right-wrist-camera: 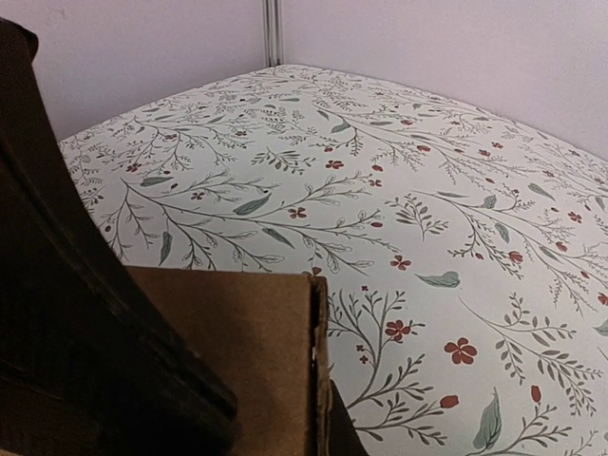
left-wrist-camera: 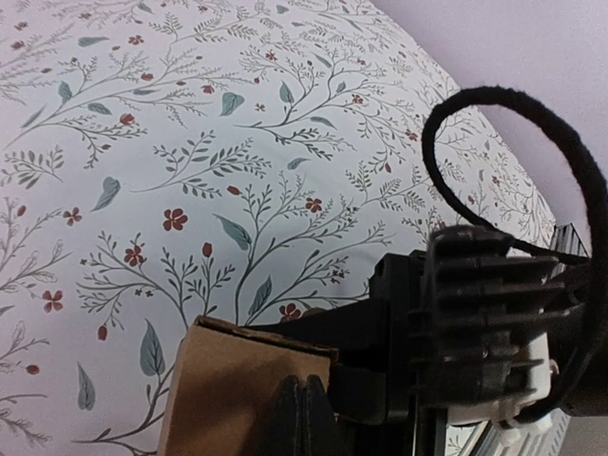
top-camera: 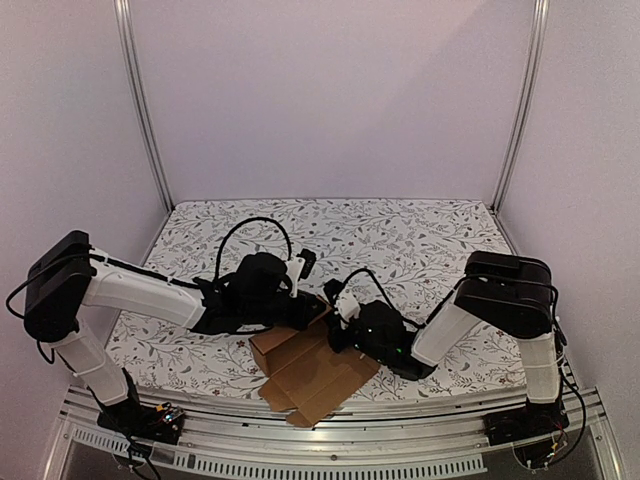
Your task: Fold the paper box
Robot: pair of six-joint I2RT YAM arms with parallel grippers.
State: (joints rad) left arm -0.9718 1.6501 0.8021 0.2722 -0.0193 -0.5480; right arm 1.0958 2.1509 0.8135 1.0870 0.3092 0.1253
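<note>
Flanking the paper box (top-camera: 315, 375), left tool (left-wrist-camera: 305, 410) and right tool (top-camera: 336, 326) closed

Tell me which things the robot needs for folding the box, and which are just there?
For the job:
- the paper box
- the left gripper, shut, at the box
- the right gripper, shut, at the box

Just there:
- the flowered table cover
- the metal frame post
- the plain wall

Soft, dim light, perhaps from above; faint shadows. The overhead view bows at its edges; the paper box (right-wrist-camera: 247, 361) blurs in wrist views.
</note>
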